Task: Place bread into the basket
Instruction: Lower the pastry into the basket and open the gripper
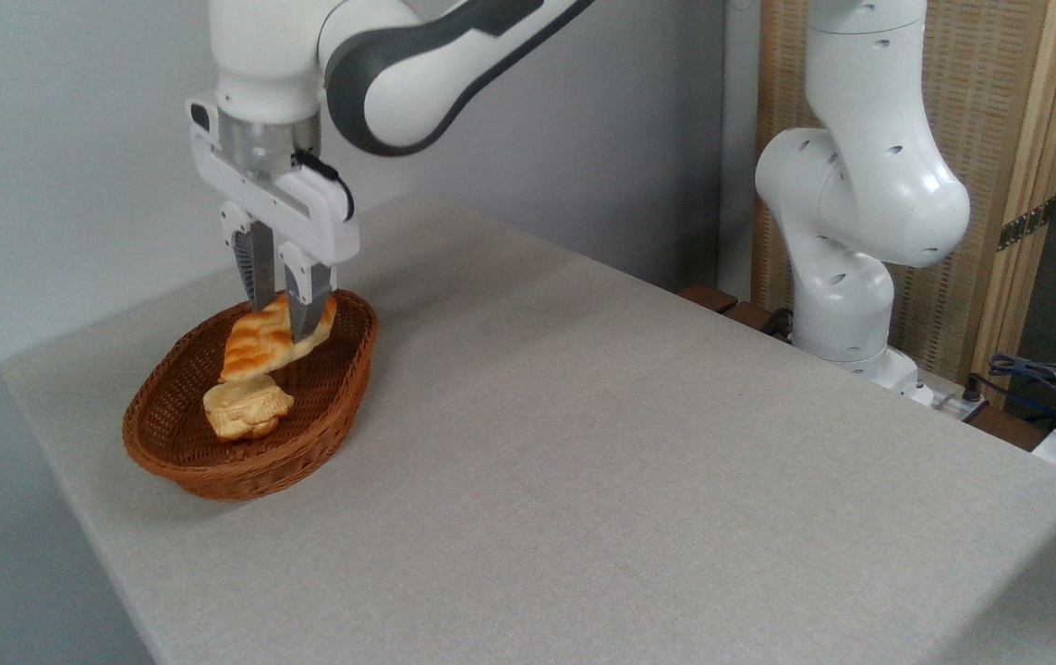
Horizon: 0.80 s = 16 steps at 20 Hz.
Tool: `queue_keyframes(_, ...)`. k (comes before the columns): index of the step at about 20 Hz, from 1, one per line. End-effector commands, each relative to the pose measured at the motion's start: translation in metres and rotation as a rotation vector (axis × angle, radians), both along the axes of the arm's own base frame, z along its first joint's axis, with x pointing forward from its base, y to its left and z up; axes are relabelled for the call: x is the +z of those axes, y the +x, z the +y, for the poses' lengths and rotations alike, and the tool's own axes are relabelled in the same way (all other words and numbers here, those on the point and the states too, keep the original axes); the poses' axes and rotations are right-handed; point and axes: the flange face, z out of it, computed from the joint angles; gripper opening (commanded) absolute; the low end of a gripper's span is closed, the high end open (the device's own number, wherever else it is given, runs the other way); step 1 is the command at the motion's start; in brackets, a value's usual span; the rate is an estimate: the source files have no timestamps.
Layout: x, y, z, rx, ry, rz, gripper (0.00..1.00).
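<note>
Bread (261,344), judged light, stiff-crusted and crushable, hangs tilted over the basket (167,453), gripper (283,314) with 2 fingers pinching its 1 o'clock end, lower tip near a bun (246,411) at 7 o'clock.

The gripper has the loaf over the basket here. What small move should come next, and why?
Probably open the fingers, perhaps after easing down slightly. The gripper is shut on the loaf, which hangs tilted inside the basket rim, its lower end at or just above the bun. Released here, it should land in the basket.
</note>
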Motion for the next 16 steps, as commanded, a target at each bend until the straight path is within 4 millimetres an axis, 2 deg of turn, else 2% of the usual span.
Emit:
queue_keyframes(1,-0.005,0.009,-0.008,0.012,-0.028,-0.012,1.0)
queue_keyframes(8,-0.011,0.01,-0.009,0.008,-0.025,-0.004,1.0)
queue_keyframes(12,-0.007,0.01,-0.006,0.016,-0.026,-0.008,1.0)
queue_keyframes(14,0.005,0.011,0.005,0.033,-0.024,-0.023,1.0)
queue_keyframes(16,0.024,0.014,0.031,0.066,-0.011,-0.044,1.0)
